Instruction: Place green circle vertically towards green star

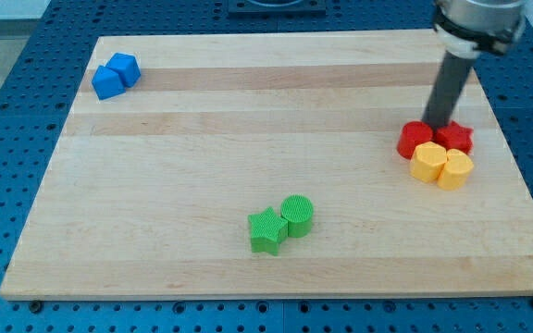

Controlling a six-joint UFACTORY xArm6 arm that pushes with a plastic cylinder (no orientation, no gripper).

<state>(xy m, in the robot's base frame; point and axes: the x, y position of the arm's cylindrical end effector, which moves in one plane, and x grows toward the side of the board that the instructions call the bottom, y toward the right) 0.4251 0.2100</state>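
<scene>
My tip, the lower end of the straight dark rod, had no jaws to part or close; it stood at the view's right, touching or just behind the two red blocks, with two yellow blocks just below them. The green circle block sat near the wooden board's bottom centre, touching the green star block at its lower left. Two blue blocks lay at the top left.
</scene>
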